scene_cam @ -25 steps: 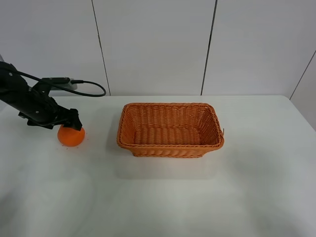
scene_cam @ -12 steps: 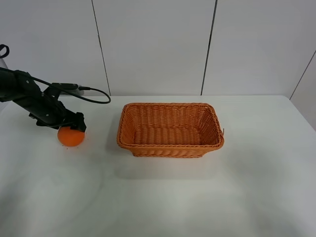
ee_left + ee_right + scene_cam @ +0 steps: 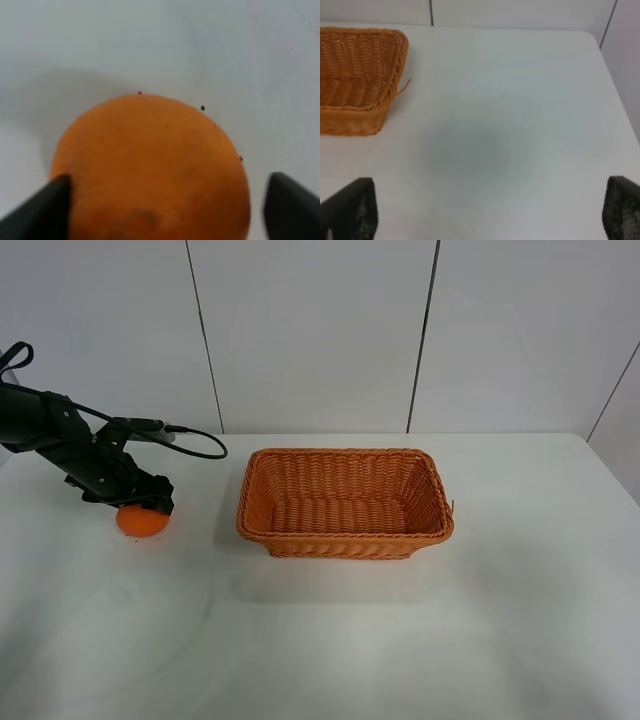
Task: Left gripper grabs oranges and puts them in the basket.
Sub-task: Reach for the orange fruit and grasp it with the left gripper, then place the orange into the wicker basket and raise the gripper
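Note:
The orange lies on the white table at the left, well apart from the wicker basket, which holds nothing. My left gripper sits down over the orange's far side. In the left wrist view the orange fills the middle. The left gripper is open around it. One finger is at its side and the other finger stands a small gap off. My right gripper is open and empty over bare table to the right of the basket. It does not show in the exterior view.
The white table runs back to a panelled wall. A black cable loops from the left arm above the table, between the orange and the basket.
The left arm has drawn back and flattened, and its gripper has settled lower around the orange. The orange and the basket have stayed in place.

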Available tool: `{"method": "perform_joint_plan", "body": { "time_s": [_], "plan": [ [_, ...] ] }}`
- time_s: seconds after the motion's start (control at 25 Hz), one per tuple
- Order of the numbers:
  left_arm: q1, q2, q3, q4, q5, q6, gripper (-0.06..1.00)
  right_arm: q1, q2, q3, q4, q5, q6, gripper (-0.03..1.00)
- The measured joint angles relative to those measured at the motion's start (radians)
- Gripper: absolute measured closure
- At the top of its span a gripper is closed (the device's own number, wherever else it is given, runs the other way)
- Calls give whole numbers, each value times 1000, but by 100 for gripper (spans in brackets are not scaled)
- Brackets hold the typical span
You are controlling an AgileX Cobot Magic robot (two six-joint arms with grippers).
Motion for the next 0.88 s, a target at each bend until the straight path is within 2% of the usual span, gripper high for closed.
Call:
{"method": "perform_joint_plan", "body": {
  "time_s": [0.12, 0.2, 0.28, 0.72, 0.88],
  "plan": [
    [0, 0, 0, 1, 0, 1, 38, 0, 0, 0, 0, 0, 0, 27],
    [0, 0, 0, 1, 1, 1, 60, 0, 0, 0, 0, 0, 0, 27],
    [0, 0, -2, 1, 2, 2, 74, 0, 0, 0, 0, 0, 0, 27],
    [0, -35, -3, 21, 44, 3, 75, 0, 0, 0, 0, 0, 0, 27],
    [0, -92, -3, 26, 106, 3, 75, 0, 0, 0, 0, 0, 0, 27]
  ]
}}
